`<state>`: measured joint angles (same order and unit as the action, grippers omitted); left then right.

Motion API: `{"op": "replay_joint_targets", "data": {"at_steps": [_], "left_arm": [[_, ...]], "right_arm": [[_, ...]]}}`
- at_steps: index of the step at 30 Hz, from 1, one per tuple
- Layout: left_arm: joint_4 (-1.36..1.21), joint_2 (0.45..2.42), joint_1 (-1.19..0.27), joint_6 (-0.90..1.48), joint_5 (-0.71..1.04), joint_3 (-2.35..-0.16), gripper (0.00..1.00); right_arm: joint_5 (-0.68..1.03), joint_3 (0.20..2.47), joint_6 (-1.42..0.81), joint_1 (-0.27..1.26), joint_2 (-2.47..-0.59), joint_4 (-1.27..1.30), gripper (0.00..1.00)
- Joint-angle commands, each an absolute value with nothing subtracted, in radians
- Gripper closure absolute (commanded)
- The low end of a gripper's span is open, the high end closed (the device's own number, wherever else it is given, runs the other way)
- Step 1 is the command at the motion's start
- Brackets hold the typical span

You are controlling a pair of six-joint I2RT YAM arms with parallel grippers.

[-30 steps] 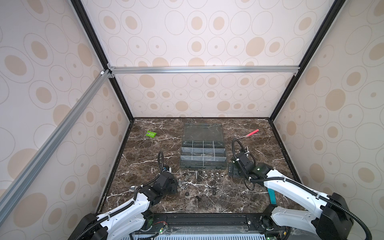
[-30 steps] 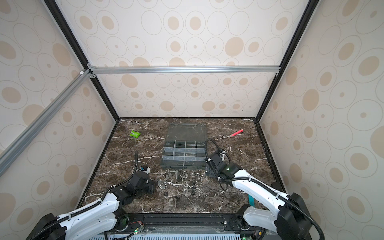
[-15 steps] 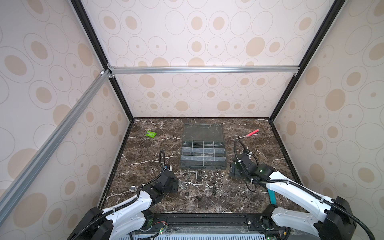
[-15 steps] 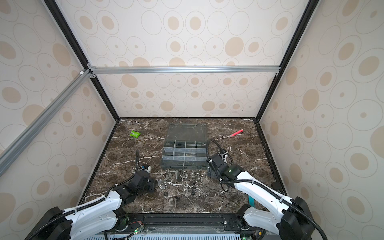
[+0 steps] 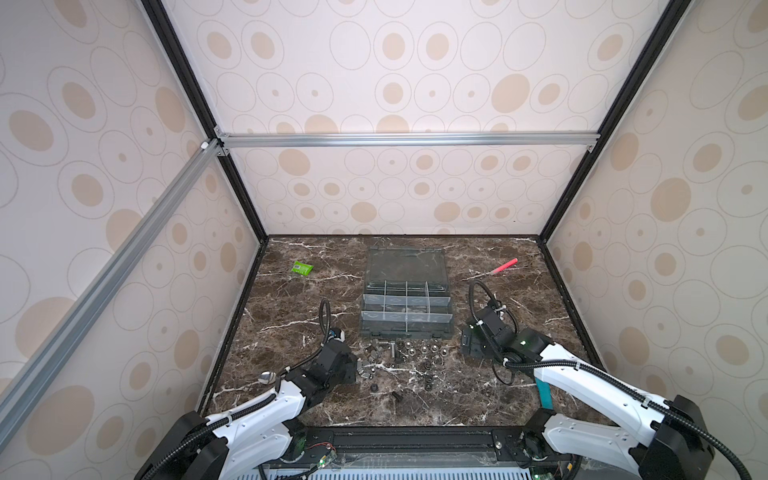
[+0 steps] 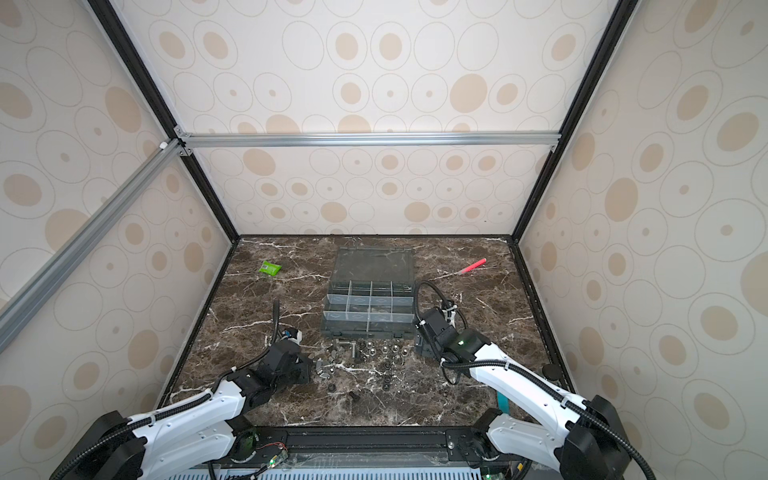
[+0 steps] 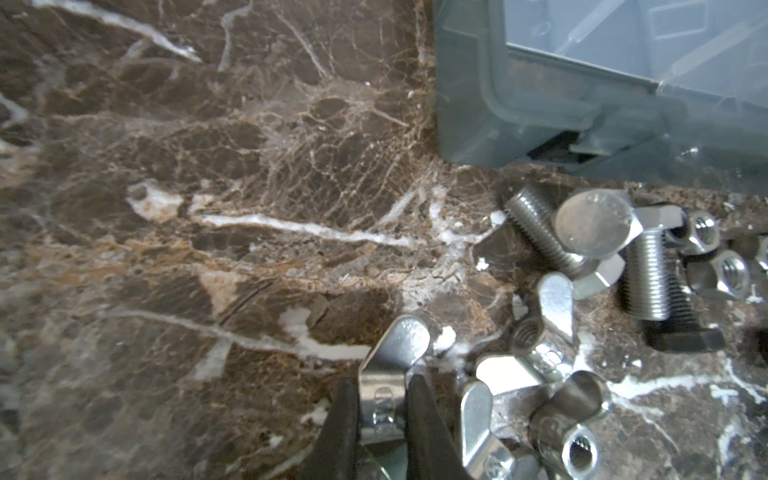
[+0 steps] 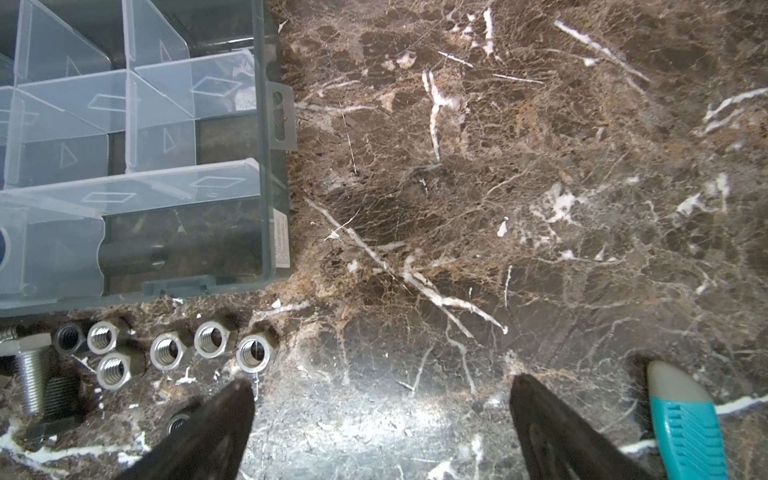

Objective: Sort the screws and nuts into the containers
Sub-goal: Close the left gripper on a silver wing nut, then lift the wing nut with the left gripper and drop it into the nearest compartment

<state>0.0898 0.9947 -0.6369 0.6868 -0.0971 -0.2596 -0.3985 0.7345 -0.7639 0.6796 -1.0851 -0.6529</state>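
In the left wrist view my left gripper (image 7: 382, 399) is shut on a silver wing nut (image 7: 399, 345) that lies on the marble at the left end of the pile. More wing nuts (image 7: 552, 307) and screws (image 7: 648, 266) lie beside it. In both top views the left gripper (image 5: 358, 370) sits at that pile's left edge. The grey organizer box (image 5: 405, 332) with its containers stands open just behind the scattered nuts (image 5: 432, 351). My right gripper (image 8: 380, 386) is open over bare marble, just right of a row of hex nuts (image 8: 170, 347) and near the box's front right corner (image 8: 274, 257).
A red pen (image 5: 503, 267) lies at the back right and a green packet (image 5: 302, 268) at the back left. A teal-handled tool (image 8: 685, 419) lies beside my right gripper. A shiny spoon-like object (image 5: 268, 377) lies left of my left arm.
My left gripper has closed onto the wing nut. Both arms have shifted only slightly.
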Motion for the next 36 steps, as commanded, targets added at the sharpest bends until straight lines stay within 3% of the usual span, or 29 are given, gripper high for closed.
{"op": "replay_joint_targets", "data": {"at_steps": [1,15,32,36], "left_arm": [[0.114,1.005,-0.645,0.635,-0.129,-0.355,0.82],[0.02,1.253,-0.638,0.512,-0.115,-0.682,0.83],[-0.052,1.388,-0.614,0.567,-0.12,-0.747,0.82],[-0.069,1.398,-0.614,0.615,-0.121,-0.743,0.7]], "right_arm": [[-0.417,0.715,-0.794,0.686,-1.061,-0.689,0.0],[-0.412,0.736,-0.772,0.685,-1.061,-0.699,0.0],[-0.378,0.738,-0.736,0.686,-1.115,-0.663,0.0],[-0.366,0.734,-0.726,0.686,-1.132,-0.637,0.0]]}}
